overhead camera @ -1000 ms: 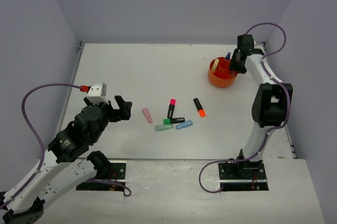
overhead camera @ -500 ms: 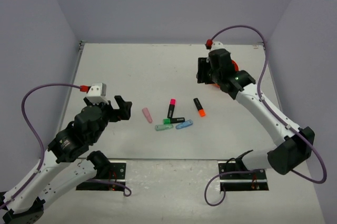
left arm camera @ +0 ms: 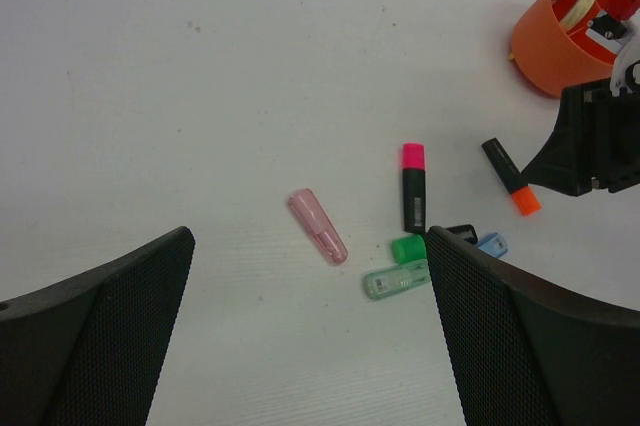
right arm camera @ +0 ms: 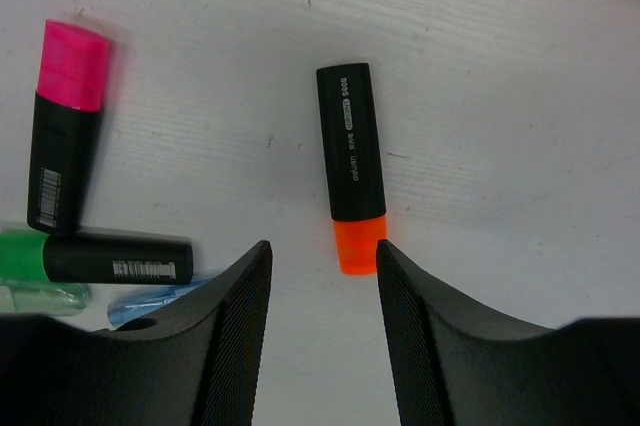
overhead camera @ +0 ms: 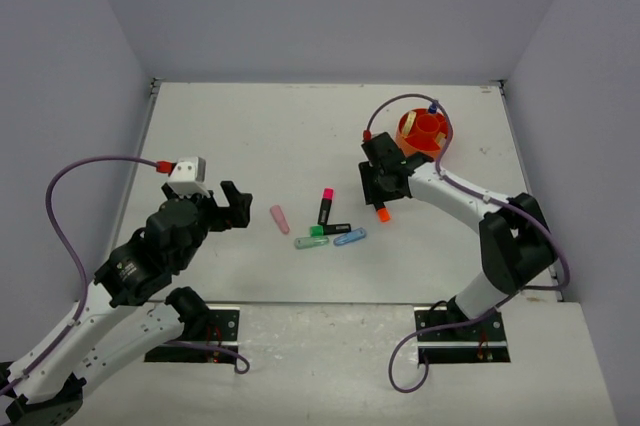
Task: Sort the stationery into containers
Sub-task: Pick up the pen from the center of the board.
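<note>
The stationery lies loose mid-table: an orange highlighter [right arm camera: 352, 166], a pink highlighter [overhead camera: 325, 204], a green highlighter [overhead camera: 328, 230], a pale green clip [overhead camera: 311, 242], a blue clip [overhead camera: 349, 237] and a pink eraser [overhead camera: 279, 218]. My right gripper [right arm camera: 323, 251] hovers open just over the orange highlighter [overhead camera: 381, 212]. Its orange cap sits at the mouth of the jaws, untouched. My left gripper [left arm camera: 308, 246] stands wide open and empty, left of the pink eraser [left arm camera: 318, 226]. The orange tub [overhead camera: 422, 132] holds a few items at the back right.
The pink highlighter [right arm camera: 65, 136] and green highlighter [right arm camera: 100, 258] lie close to the left of my right fingers. The right arm's black body [left arm camera: 595, 141] shows between the tub [left arm camera: 560, 31] and the pile. Grey walls close in the table on three sides.
My right arm has swung away from the tub, forward and left, down to the orange highlighter. The left arm has barely moved.
</note>
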